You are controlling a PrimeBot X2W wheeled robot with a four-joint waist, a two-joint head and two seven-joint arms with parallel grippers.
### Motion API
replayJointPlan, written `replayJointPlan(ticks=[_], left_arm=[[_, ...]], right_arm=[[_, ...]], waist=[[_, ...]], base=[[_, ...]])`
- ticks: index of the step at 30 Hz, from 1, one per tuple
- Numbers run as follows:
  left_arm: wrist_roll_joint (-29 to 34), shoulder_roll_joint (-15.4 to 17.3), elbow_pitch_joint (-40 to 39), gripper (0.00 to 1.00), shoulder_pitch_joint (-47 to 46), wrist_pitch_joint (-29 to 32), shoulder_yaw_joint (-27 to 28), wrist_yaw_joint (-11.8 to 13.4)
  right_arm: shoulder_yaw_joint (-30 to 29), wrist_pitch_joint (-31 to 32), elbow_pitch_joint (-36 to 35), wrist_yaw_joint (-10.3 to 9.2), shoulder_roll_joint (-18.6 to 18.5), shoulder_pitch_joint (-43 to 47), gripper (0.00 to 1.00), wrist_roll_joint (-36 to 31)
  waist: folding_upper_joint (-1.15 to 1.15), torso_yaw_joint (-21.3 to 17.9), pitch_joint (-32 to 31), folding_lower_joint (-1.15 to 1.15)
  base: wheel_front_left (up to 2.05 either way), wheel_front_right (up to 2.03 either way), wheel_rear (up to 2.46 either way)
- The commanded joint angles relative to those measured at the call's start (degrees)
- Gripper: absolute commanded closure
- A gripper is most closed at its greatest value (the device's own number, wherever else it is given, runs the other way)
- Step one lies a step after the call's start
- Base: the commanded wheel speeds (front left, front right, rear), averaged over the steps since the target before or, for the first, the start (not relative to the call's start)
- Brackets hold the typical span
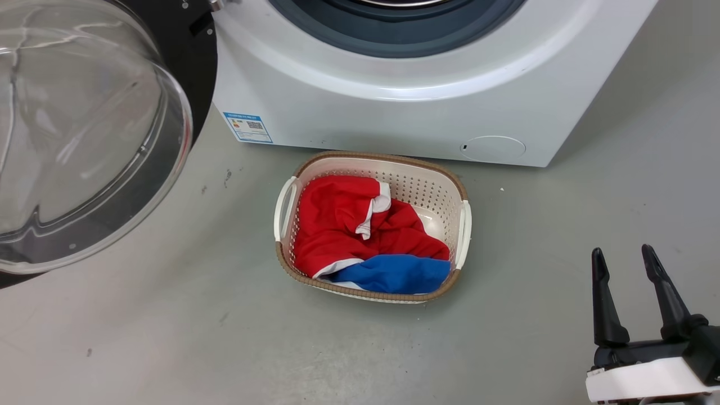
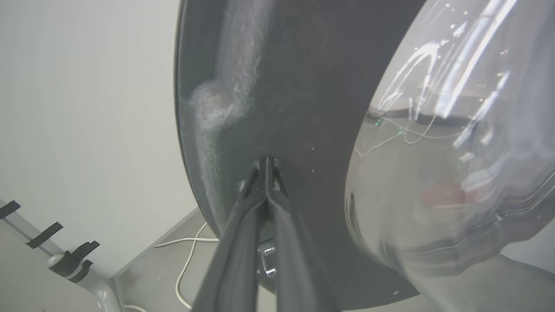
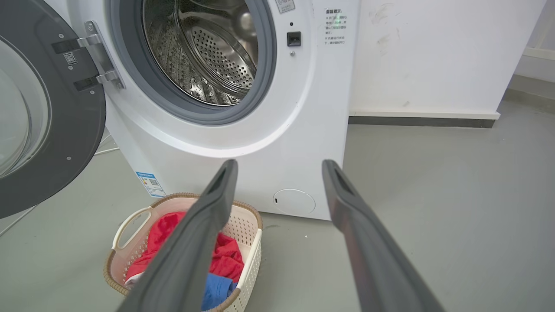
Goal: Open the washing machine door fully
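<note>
The washing machine door stands swung out to the left of the washing machine, away from the drum opening. It is one large round disc, glossy black around a clear bulging bowl that catches streaky reflections. In the left wrist view you see the door close up, its black face dusty and smeared. Your left gripper has its two dark fingers clenched together with nothing between them, and their tips appear to touch that black face beside the bowl. A white cable lies on the floor behind it. The right wrist view gives you the door's broad face to the left. It hangs on a metal hinge with two arms, and right of it are the grey-blue gasket and the perforated steel drum. Low on the machine's smooth white front you can count one blue label on the left and one round white cap on the right. On the grey floor just in front sits one perforated cream basket with a woven brown rim and two white handles. It holds a crumpled red garment and a blue one. Your right gripper hangs near you on the right, well apart from the basket. Its two tapered fingers are spread and hold nothing.
</note>
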Motion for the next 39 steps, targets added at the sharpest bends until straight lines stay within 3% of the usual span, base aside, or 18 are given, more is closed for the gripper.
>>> replayJointPlan(ticks=[1, 14, 23, 30, 39], left_arm=[[0.3, 0.4, 0.8, 1.00, -1.1, -0.1, 0.3, -0.3], [3.6, -0.7, 2.5, 1.00, -0.8, -0.1, 2.9, -2.7], [8.0, -5.0, -7.5, 1.00, 4.7, -0.1, 4.9, -4.5], [10.7, -8.3, -17.5, 1.00, 6.5, -0.1, 1.5, -6.2], [13.4, -14.3, -28.0, 1.00, 9.8, -0.1, -7.7, -6.9]], right_arm=[[0.1, -0.1, 0.0, -0.01, 0.1, -1.1, 0.00, -0.3], [-0.3, -0.1, 1.0, -0.01, 0.1, -0.3, 0.00, 1.0], [-0.9, -0.1, 1.4, -0.01, 0.1, 1.6, 0.00, 2.3], [-1.2, -0.1, 0.9, -0.01, 0.1, 3.0, 0.00, 3.1], [-1.1, -0.1, -0.6, -0.01, 0.1, 4.2, 0.00, 3.9]], waist=[[0.00, -0.3, 0.2, 0.00], [0.00, -1.4, -2.4, 0.00], [0.00, -1.8, -8.0, 0.00], [0.00, -1.8, -12.0, 0.00], [0.00, -3.0, -14.8, 0.00]], base=[[0.00, 0.00, 0.00], [0.00, 0.00, 0.00], [0.00, 0.00, 0.00], [0.00, 0.00, 0.00], [0.00, 0.00, 0.00]])
